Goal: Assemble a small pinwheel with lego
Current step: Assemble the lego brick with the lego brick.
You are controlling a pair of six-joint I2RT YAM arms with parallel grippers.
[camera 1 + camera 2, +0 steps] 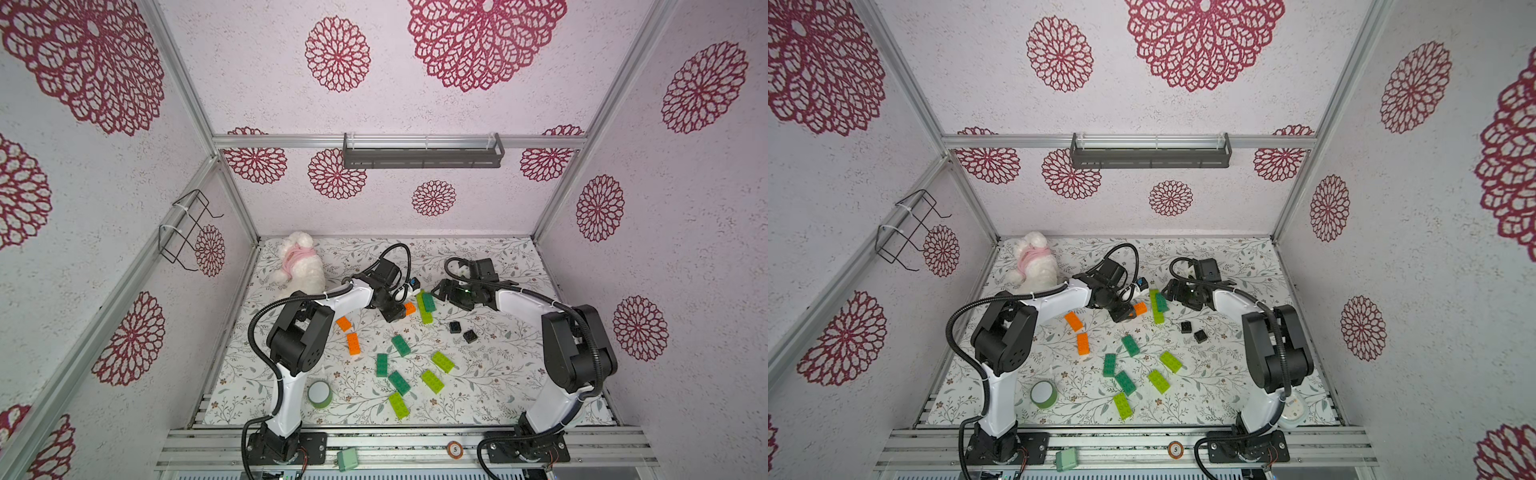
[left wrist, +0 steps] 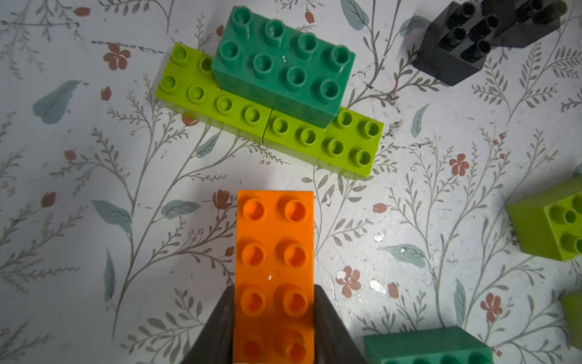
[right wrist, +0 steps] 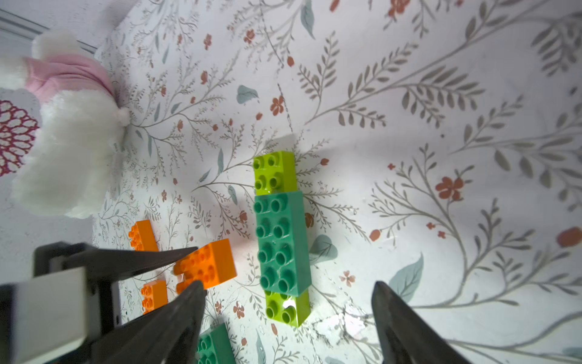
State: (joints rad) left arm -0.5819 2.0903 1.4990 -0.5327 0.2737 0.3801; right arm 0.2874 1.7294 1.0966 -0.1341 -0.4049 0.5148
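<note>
In both top views, mid-desk [image 1: 498,374], a dark green brick [image 1: 429,302] sits on two lime bricks [image 1: 426,318] laid end to end; loose lego [image 1: 399,382] lies nearer the arm bases. Left wrist view: the left fingers [image 2: 220,324] clamp an orange brick [image 2: 274,252], studs up, just short of that stack. Right wrist view: the right fingers [image 3: 396,324] stand wide and empty near the stack's end. The step looks like adding an orange brick; next comes aligning it over free studs and pressing.

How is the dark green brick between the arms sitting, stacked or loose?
Stacked: the dark green oblong plastic brick sits studs up, bridging two lime green plastic bricks laid end to end.
</note>
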